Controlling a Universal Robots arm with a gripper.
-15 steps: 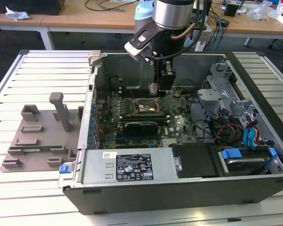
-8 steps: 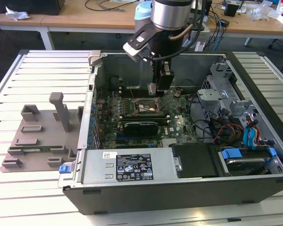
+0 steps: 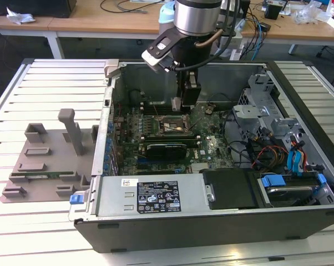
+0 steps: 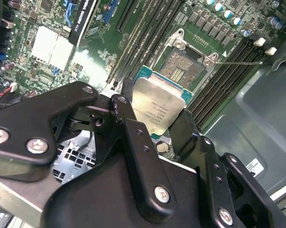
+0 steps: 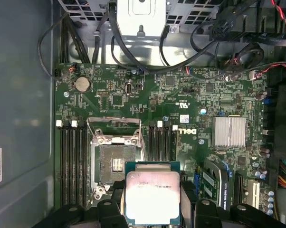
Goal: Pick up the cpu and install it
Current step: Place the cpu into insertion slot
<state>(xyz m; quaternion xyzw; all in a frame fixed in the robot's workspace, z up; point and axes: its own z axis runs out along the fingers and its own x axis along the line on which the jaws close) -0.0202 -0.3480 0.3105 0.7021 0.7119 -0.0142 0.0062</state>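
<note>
The cpu [image 5: 152, 197], a flat square chip with a silver top and a green border, sits between my gripper's [image 5: 152, 203] black fingers [image 5: 115, 202], which are shut on two of its opposite edges. It hangs a little above the motherboard, beside the open socket [image 5: 115, 159], whose metal frame is lifted. The second wrist view shows the cpu [image 4: 158, 108] tilted in the gripper [image 4: 155, 115], just short of the socket [image 4: 183, 69]. In the exterior view the gripper [image 3: 183, 104] reaches down into the computer case [image 3: 211, 221] over the socket [image 3: 170, 126].
Memory slots [image 5: 71, 152] flank the socket. A long black card [image 3: 166, 148] lies nearby, a silver heatsink [image 5: 228, 130] beside it. Cables and a drive cage [image 3: 267, 111] fill the exterior view's right. A grey fixture tray [image 3: 45, 160] stands outside the case.
</note>
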